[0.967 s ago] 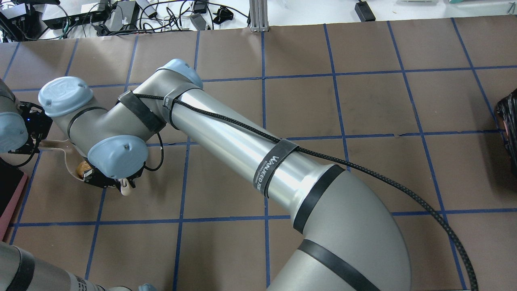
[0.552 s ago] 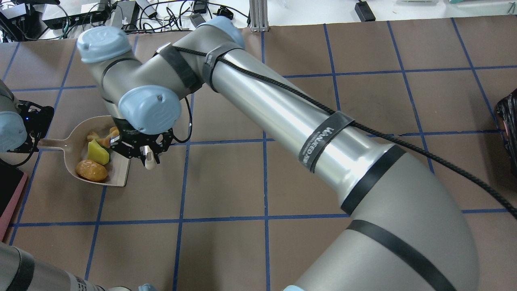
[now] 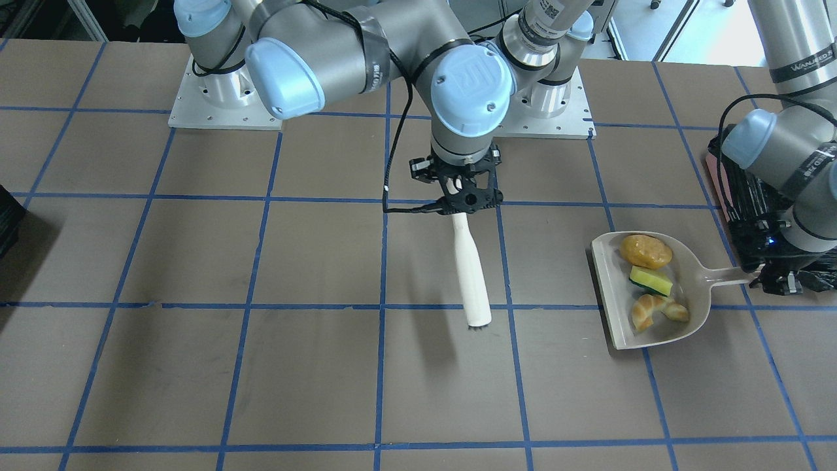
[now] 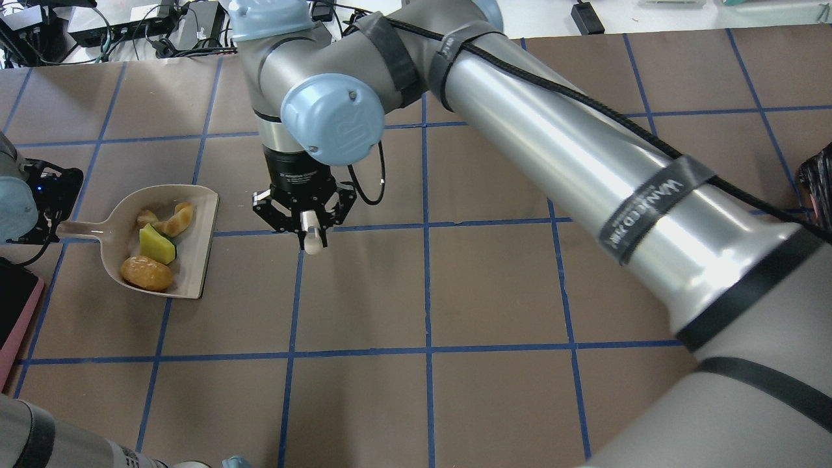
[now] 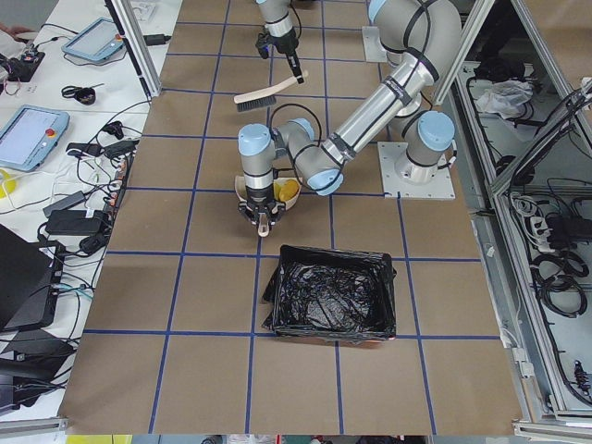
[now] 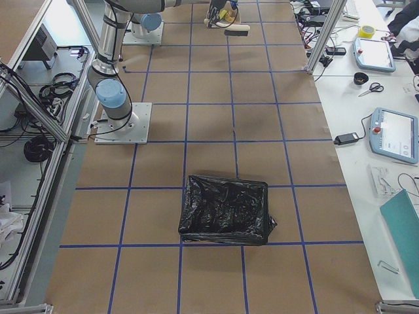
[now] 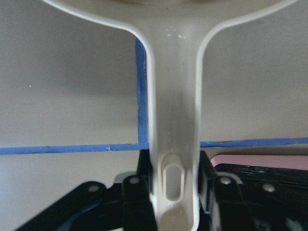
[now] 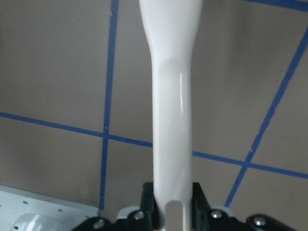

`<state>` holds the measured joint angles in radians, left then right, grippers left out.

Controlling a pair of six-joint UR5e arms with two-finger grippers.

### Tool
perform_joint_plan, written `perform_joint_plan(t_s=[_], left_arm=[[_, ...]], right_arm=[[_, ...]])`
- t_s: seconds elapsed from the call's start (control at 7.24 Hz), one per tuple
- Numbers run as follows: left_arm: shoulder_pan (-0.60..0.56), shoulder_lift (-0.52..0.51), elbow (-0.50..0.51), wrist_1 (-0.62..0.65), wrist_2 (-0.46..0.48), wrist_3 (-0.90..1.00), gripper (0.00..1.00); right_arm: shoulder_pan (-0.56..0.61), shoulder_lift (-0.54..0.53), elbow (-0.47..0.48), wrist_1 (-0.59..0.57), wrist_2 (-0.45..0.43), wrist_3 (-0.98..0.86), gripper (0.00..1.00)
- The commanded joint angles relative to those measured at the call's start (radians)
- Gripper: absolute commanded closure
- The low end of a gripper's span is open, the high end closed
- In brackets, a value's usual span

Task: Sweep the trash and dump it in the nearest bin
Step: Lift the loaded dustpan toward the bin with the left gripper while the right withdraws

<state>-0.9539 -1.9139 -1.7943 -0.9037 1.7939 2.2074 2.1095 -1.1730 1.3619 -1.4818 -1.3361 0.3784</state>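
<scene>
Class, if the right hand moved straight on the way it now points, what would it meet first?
Probably bare table: the right hand points down, so its brush would touch first. Height is unclear.

Robotics lab: blue-taped grid table [image 4: 494,292], teach pendants [image 6: 393,134], loose cables [image 5: 555,264], aluminium frame posts [image 6: 323,33].

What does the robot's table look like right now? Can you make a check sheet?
surface: brown table with blue tape squares; no spills seen.
job's things: potato, sponge and croissant all lie in the dustpan; bin with black bag sits near it; second bin at the other end.
clutter: nothing seen.
grippers: left gripper shut on the dustpan handle; right gripper shut on the brush, apart from the dustpan.
cables: black cable strapped along the right arm; loose cords beyond the table.
surroundings: tablets on side desks.
</scene>
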Motion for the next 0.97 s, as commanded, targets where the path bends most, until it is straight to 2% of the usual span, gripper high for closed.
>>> perform_joint_plan(t_s=[0.0, 0.14, 0.28, 0.41, 0.69, 0.83], left_arm=[[0.026, 0.021, 0.091, -0.192, -0.081, -0.003, 1.00], [0.084, 0.030, 0.110, -0.219, -0.132, -0.003, 1.00], [0.137, 0.045, 0.130, -0.242, -0.145, 0.000, 1.00], [0.183, 0.062, 0.180, -0.298, -0.151, 0.027, 1.00], [0.289, 0.064, 0.318, -0.395, -0.165, 0.101, 1.00], [0.349, 0.056, 0.355, -0.391, -0.163, 0.164, 1.00]], right_arm=[[-0.034, -0.219, 0.345, -0.134, -0.060, 0.054, 1.00], [-0.033, -0.290, 0.508, -0.290, -0.121, 0.074, 1.00], [-0.031, -0.310, 0.622, -0.440, -0.124, 0.120, 1.00], [-0.031, -0.303, 0.637, -0.500, -0.129, 0.125, 1.00], [-0.022, -0.286, 0.649, -0.497, -0.126, 0.148, 1.00], [-0.007, -0.271, 0.651, -0.496, -0.118, 0.193, 1.00]])
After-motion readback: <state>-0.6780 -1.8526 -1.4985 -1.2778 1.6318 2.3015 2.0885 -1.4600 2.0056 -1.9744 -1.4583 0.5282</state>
